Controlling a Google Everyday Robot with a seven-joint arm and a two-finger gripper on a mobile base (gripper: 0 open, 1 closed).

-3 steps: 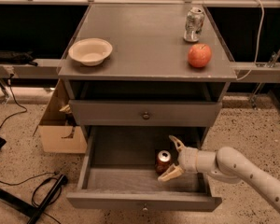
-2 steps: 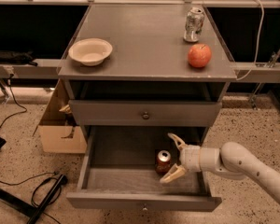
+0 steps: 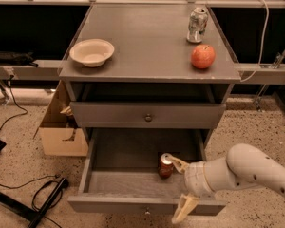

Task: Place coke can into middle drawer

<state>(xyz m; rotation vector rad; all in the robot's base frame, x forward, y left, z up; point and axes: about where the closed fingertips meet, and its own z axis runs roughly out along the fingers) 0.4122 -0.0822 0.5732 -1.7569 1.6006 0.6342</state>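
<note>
The pincer (image 3: pixel 176 190) gapes wide, holding nothing, one finger right beside the coke can (image 3: pixel 166 166) standing in the middle drawer (image 3: pixel 114 204); a careless pull-out could topple it

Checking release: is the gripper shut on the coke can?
No, the gripper, over the middle drawer, has fingers spread wide beside the coke can.

Cabinet top (image 3: pixel 147 42): cream bowl (image 3: pixel 91 52) at left, silver can (image 3: pixel 197 25) and red apple (image 3: pixel 203 56) at right. Cardboard box (image 3: pixel 61 139) on floor.
</note>
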